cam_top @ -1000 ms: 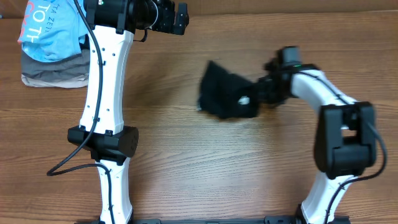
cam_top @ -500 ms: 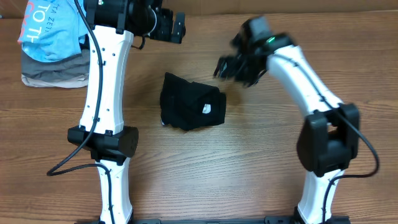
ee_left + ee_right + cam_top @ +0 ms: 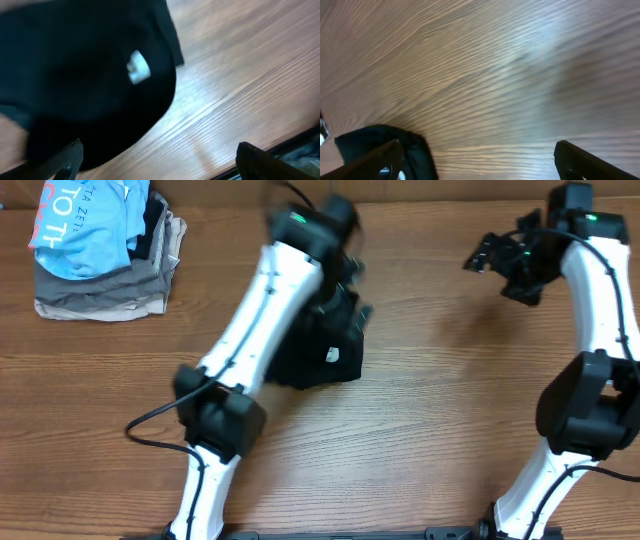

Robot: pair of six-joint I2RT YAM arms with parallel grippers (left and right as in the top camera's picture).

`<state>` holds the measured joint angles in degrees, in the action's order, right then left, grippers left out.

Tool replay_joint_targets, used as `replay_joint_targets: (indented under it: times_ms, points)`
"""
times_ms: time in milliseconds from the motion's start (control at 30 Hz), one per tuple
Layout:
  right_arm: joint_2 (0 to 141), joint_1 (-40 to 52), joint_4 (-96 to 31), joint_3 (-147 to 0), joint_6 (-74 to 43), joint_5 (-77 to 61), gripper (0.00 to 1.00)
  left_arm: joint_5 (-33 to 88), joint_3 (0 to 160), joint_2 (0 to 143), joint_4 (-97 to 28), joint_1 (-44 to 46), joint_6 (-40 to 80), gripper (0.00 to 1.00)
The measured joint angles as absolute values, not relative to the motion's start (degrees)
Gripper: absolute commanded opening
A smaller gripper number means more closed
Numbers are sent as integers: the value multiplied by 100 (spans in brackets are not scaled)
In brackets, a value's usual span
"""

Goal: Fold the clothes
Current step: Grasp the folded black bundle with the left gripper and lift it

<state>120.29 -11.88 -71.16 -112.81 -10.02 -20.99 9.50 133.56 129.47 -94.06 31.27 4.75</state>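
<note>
The black shirt (image 3: 315, 355) lies in a folded bundle at the middle of the table, its small white logo (image 3: 332, 356) facing up. My left gripper (image 3: 350, 288) hangs blurred over the bundle's far right edge. In the left wrist view the shirt (image 3: 75, 75) fills the upper left, and the left gripper (image 3: 160, 165) is open with bare wood between its fingers. My right gripper (image 3: 492, 268) is open above bare table at the back right, apart from the shirt. The right wrist view shows the right gripper (image 3: 480, 162) open, with a corner of the shirt (image 3: 380, 142) at lower left.
A pile of folded garments sits at the back left corner: a light blue shirt (image 3: 80, 220) with white lettering on top of grey-beige ones (image 3: 100, 292). The wooden table (image 3: 450, 400) shows bare wood to the right of the black bundle.
The right gripper opened, released the black shirt and swung away to the back right. The shirt ended up further left on the table. The left arm swept right over it.
</note>
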Motion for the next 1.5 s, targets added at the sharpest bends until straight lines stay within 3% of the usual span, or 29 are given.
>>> replay_joint_targets:
  times_ms: [433, 833, 1200, 1367, 1433, 1500]
  points:
    - [12029, -1378, -7225, -11281, -766, -2097, 100, 521, 11662, 12962, -6884, 3767, 1568, 100]
    - [12029, -1345, -7271, -11281, -746, -2099, 100, 368, 11657, 13692, -7022, 3776, 1269, 100]
    - [12029, -1345, -7264, -11281, -744, -2099, 100, -1083, 11664, 13815, -7623, 3221, 698, 99]
    - [12029, -1345, -7262, -11281, -744, -2095, 100, -1225, 11673, 13896, -7575, 2744, 598, 91]
    - [12029, -1345, -7260, -11281, -746, -2080, 100, -1175, 11673, 13909, -7566, 2622, 593, 83]
    - [12029, -1345, -7262, -11281, -744, -2073, 100, -1103, 11684, 13933, -7537, 2530, 572, 68]
